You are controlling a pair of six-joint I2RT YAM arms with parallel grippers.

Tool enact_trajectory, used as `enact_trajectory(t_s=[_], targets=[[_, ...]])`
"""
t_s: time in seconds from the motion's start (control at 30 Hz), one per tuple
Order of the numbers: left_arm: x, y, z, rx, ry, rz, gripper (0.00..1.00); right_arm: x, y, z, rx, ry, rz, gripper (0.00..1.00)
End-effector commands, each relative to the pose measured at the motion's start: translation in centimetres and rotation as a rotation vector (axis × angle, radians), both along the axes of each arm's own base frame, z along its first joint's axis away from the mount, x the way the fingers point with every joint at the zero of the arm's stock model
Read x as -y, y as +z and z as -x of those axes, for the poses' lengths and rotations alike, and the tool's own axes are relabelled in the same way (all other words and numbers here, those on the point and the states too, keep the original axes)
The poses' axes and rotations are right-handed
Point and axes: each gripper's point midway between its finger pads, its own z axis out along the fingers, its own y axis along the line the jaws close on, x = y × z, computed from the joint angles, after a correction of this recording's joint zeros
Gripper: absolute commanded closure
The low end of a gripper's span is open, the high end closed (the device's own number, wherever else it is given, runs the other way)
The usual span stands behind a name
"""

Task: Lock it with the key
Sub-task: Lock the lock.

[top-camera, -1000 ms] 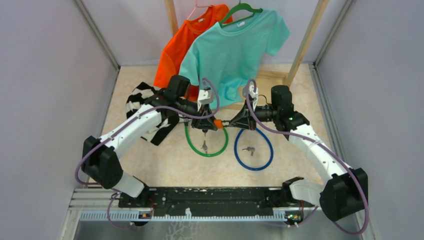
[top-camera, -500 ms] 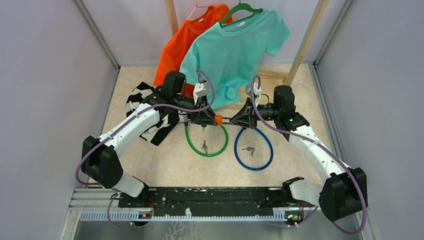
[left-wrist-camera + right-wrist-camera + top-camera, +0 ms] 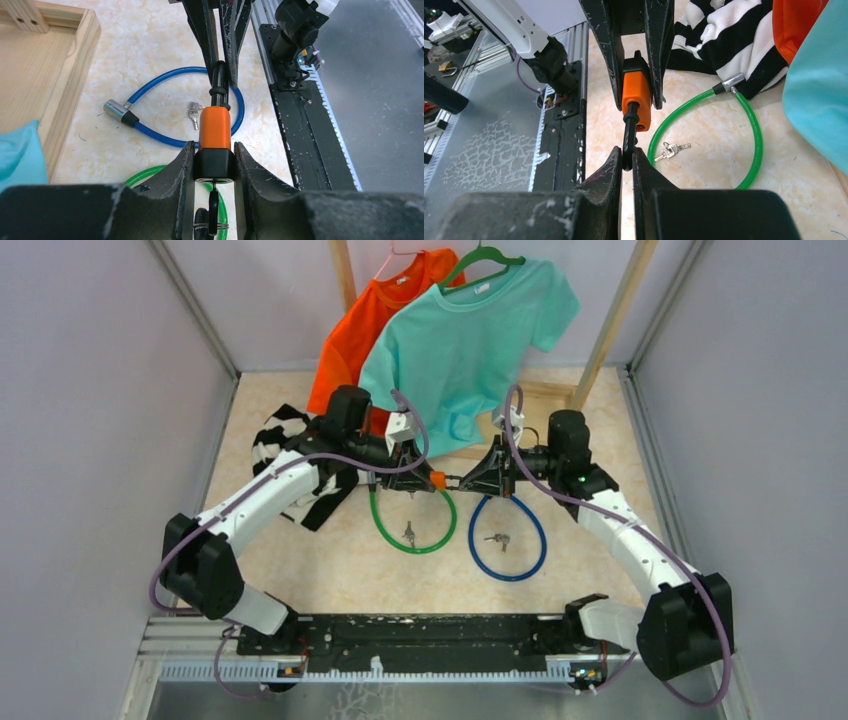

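An orange-and-black lock body (image 3: 437, 480) hangs in the air between my two grippers. My left gripper (image 3: 214, 149) is shut on its black cap, and a key (image 3: 213, 210) with a ring sticks out of the cap's near face. My right gripper (image 3: 626, 154) is shut on the black shackle of the orange body (image 3: 634, 92). In the top view the left gripper (image 3: 418, 480) and right gripper (image 3: 466, 481) face each other above the table. The shackle also shows in the left wrist view (image 3: 218, 80).
A green cable lock (image 3: 410, 545) with loose keys (image 3: 409, 533) and a blue cable lock (image 3: 510, 575) with keys (image 3: 497, 539) lie below the grippers. A striped cloth (image 3: 285, 440), a wooden frame (image 3: 545, 395) and hanging orange and teal shirts (image 3: 470, 340) stand behind.
Both grippers, with the lock between them, have risen slightly. Their holds are unchanged.
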Motion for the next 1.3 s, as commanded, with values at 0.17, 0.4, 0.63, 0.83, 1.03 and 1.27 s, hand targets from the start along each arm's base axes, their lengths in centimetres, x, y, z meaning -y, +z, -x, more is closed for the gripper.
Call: enact_trajectory(t_s=[0.17, 0.4, 0.63, 0.83, 1.03, 1.27], targets=[[0.8, 2.1, -1.4, 0.200, -0.006, 0.059, 1.00, -0.5, 1.4, 1.3, 0.033, 0.094, -0.027, 1.00], [1.3, 2.0, -0.4, 0.164, -0.037, 0.064, 1.00, -1.3, 0.7, 1.2, 0.059, 0.104, 0.004, 1.00], [2.0, 1.9, 0.3, 0.101, -0.043, 0.072, 1.00, -2.1, 0.8, 0.7, 0.097, 0.104, 0.015, 1.00], [2.6, 1.4, -0.1, 0.078, -0.019, 0.075, 1.00, -2.9, 1.1, 0.5, 0.097, 0.116, -0.005, 1.00], [2.8, 1.0, -0.8, 0.130, -0.004, 0.071, 1.00, -3.1, 0.9, 0.9, 0.043, 0.112, -0.022, 1.00], [2.5, 0.8, -1.8, 0.265, -0.003, 0.037, 1.00, -2.9, 1.0, 1.2, -0.038, 0.082, -0.026, 1.00]])
